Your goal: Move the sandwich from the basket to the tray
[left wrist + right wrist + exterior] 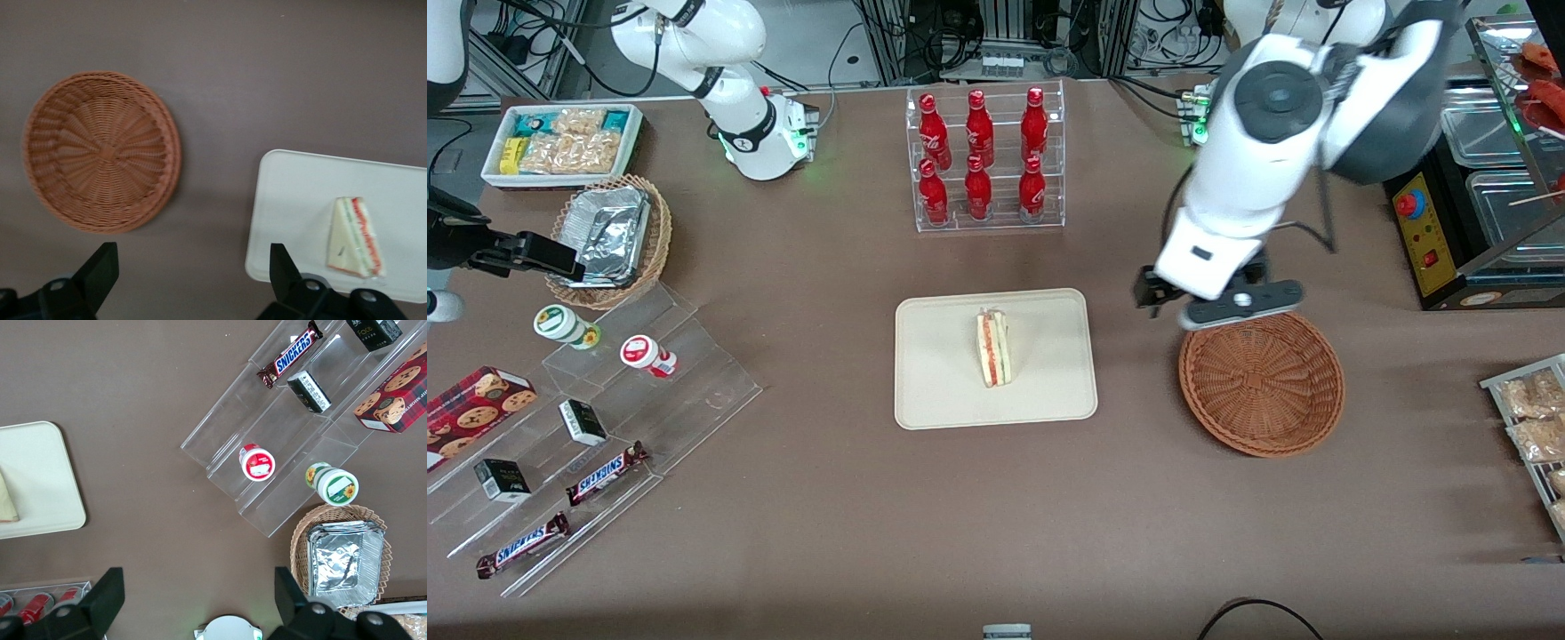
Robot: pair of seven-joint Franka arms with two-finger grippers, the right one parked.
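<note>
Sandwich [993, 348]: lies on tray [934, 391], near middle, delivery apparently done.
Basket [1263, 382]: empty, beside tray.
Gripper [193, 280]: fingers apart, holding nothing, raised above basket's rim.

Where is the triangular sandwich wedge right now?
The sandwich lies on the cream rectangular tray, apart from the empty reddish-brown wicker basket; the open gripper hovers above the table.
</note>
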